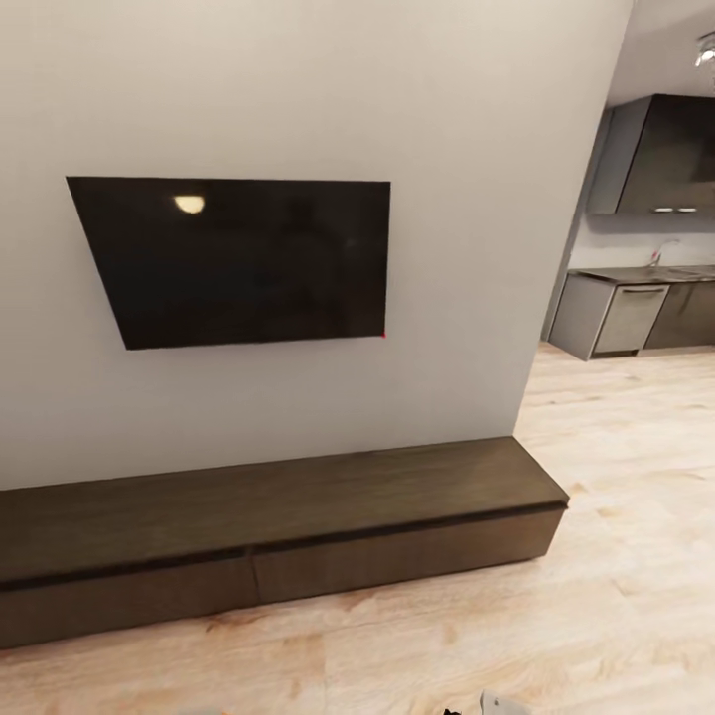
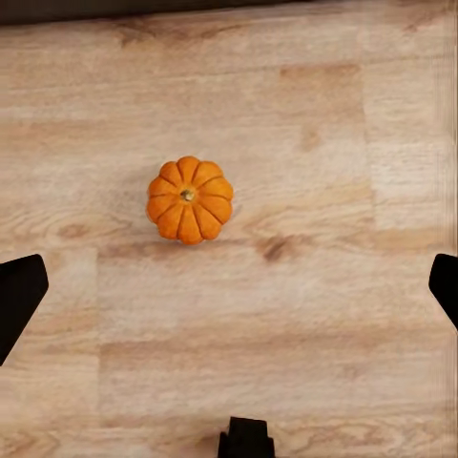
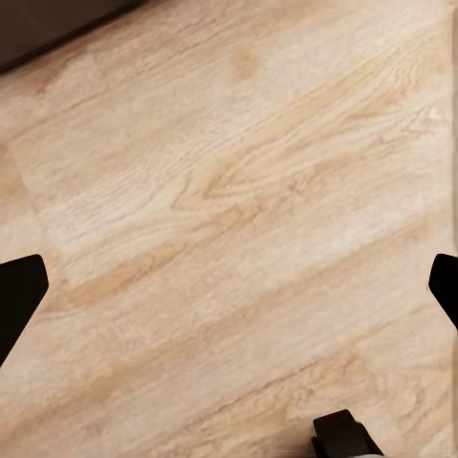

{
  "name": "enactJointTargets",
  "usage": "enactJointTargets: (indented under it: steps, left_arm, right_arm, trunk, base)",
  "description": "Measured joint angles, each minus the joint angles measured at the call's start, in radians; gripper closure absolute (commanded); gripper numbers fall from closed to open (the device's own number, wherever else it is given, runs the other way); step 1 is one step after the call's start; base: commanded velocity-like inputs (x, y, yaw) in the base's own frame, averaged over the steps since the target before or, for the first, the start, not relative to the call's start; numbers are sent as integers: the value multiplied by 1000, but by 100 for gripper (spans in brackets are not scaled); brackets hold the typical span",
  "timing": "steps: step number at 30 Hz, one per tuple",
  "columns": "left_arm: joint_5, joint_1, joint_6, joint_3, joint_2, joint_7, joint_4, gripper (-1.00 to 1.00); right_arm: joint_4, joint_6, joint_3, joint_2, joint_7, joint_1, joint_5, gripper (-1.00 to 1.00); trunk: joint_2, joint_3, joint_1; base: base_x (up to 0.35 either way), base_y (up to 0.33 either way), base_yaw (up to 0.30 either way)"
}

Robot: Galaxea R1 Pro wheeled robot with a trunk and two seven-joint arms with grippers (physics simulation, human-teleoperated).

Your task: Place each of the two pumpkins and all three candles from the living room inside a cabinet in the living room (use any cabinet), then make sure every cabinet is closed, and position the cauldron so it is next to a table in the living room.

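Note:
A small orange ribbed pumpkin (image 2: 190, 198) sits upright on the pale wood floor, seen from above in the left wrist view. My left gripper (image 2: 234, 286) hangs open above the floor, its dark fingers (image 2: 21, 291) spread wide, with the pumpkin just beyond the gap between them. My right gripper (image 3: 229, 291) is open over bare floorboards. The long low dark brown cabinet (image 1: 278, 526) stands against the grey wall with its drawer fronts shut. The candles, the cauldron and the table are out of view.
A black TV (image 1: 238, 260) hangs on the wall above the cabinet. At the right, the floor runs on to a kitchen with dark cupboards (image 1: 663, 154) and a counter (image 1: 636, 298). Open floor lies in front of the cabinet.

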Motion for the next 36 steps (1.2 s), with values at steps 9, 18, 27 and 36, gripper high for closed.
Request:
enactJointTargets:
  steps: [9, 18, 27, 36]
  left_arm:
    - [0, 0, 0, 0, 0, 0, 0, -100]
    - [0, 0, 0, 0, 0, 0, 0, -100]
    - [0, 0, 0, 0, 0, 0, 0, -100]
    - [-1, 0, 0, 0, 0, 0, 0, -100]
  right_arm:
    - [0, 0, 2, 1, -1, 0, 1, -100]
    - [0, 0, 1, 1, 0, 0, 0, -100]
    - [0, 0, 1, 0, 0, 0, 0, -100]
    - [0, 0, 1, 1, 0, 0, 0, -100]
  trunk:
    - [0, 0, 0]
    - [0, 0, 0]
    - [0, 0, 0]
    - [0, 0, 0]
  base:
    - [101, -98, 120]
    - [42, -160, 142]
    - [187, -251, 5]
    - [254, -222, 19]
